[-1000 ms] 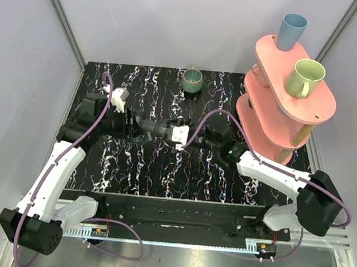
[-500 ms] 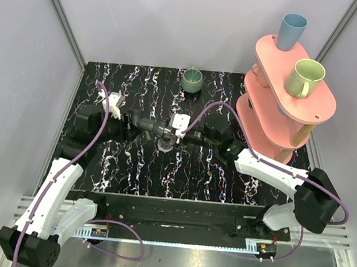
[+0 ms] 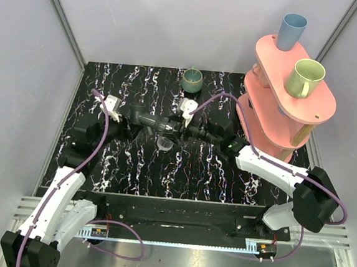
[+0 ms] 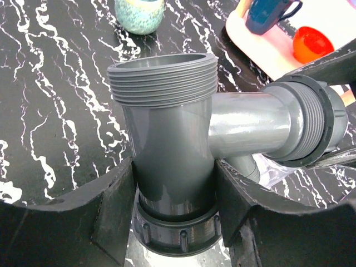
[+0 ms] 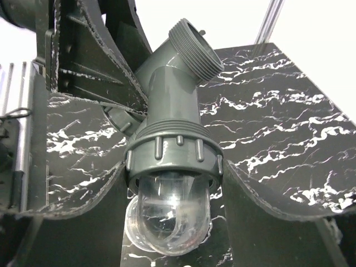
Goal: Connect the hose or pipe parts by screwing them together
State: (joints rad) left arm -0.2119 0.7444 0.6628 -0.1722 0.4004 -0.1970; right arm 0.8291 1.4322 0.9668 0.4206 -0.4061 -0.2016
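Observation:
The dark grey pipe fitting [image 3: 145,116] hangs above the middle of the black marbled table [image 3: 132,161], held between both grippers. My left gripper [image 4: 175,203] is shut on its upright body [image 4: 172,147], below a bare threaded mouth [image 4: 161,78]. A side branch [image 4: 250,125] runs right to a ribbed grey nut [image 5: 175,153]. My right gripper [image 5: 173,183] is shut on that nut, one finger [image 5: 83,194] on each side. The clear connector [image 5: 173,219] sticks out of the nut and curves down, and it also shows below the nut from above [image 3: 163,143].
A small green cup [image 3: 192,80] stands at the back of the table. At the right is a pink three-tier rack [image 3: 290,109] with a blue cup [image 3: 292,31] and a pale green mug [image 3: 305,78]. Grey walls close in the table.
Both grippers have kept the joined parts above the middle of the table. The fitting has turned, and the clear connector now shows hanging below the nut.

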